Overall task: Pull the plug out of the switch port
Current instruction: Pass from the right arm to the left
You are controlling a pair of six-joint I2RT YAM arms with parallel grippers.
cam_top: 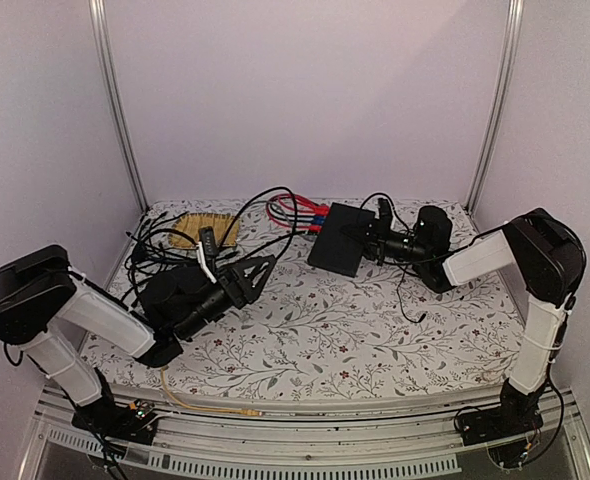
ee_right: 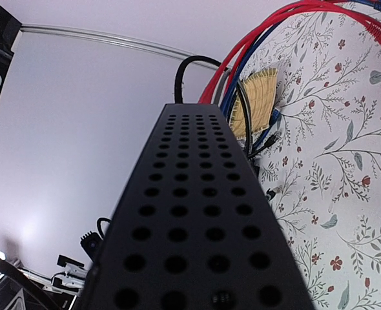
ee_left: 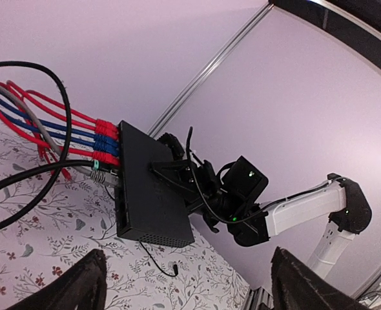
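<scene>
The flat black switch is held up above the back middle of the flowered table. Red and blue plugs and a grey plug with a green boot sit in the port row along its thin edge. My right gripper is shut on the opposite side of the switch, also seen in the left wrist view. The right wrist view shows only the switch's perforated side; its fingers are hidden. My left gripper is wide open and empty, left of the switch and apart from it; its fingers frame the switch.
Red and blue cables run back-left from the switch. A tangle of black cables and a woven yellow mat lie at the back left. A thin loose black wire lies by the switch's near corner. A yellow cable runs along the front edge.
</scene>
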